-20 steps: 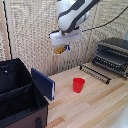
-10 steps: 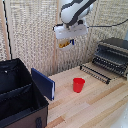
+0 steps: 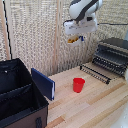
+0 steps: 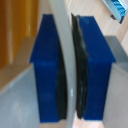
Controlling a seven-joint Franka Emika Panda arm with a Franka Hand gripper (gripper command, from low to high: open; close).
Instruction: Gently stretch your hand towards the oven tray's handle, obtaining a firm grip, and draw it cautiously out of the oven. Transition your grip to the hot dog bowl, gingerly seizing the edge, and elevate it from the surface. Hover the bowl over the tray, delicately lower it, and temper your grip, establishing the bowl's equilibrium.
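End effector: my end effector (image 3: 76, 38) hangs high in the air, well above the desk, and it pinches the edge of the hot dog bowl (image 3: 74, 38)
Wrist view: I see two blue fingers (image 4: 95, 65) pressed on a thin white rim (image 4: 64, 45), one on each side of it
Hot dog bowl: it is small and white with yellow-orange food in it, up in the air under the arm, not touching the desk
Oven: the oven (image 3: 114, 53) is a dark box at the exterior view's right, at the far side of the desk
Oven tray: the oven tray (image 3: 107, 63) is a dark wire rack sticking out of the oven's mouth, well apart from the bowl
Flap: a dark flap with a long bar (image 3: 95, 73) lies open in front of the oven, low on the desk
Red cup: the red cup (image 3: 78, 84) stands upright near the middle of the desk (image 3: 95, 102)
Black crate: a big black crate (image 3: 19, 97) sits at the exterior view's left, with a blue board (image 3: 43, 83) leaning on its side
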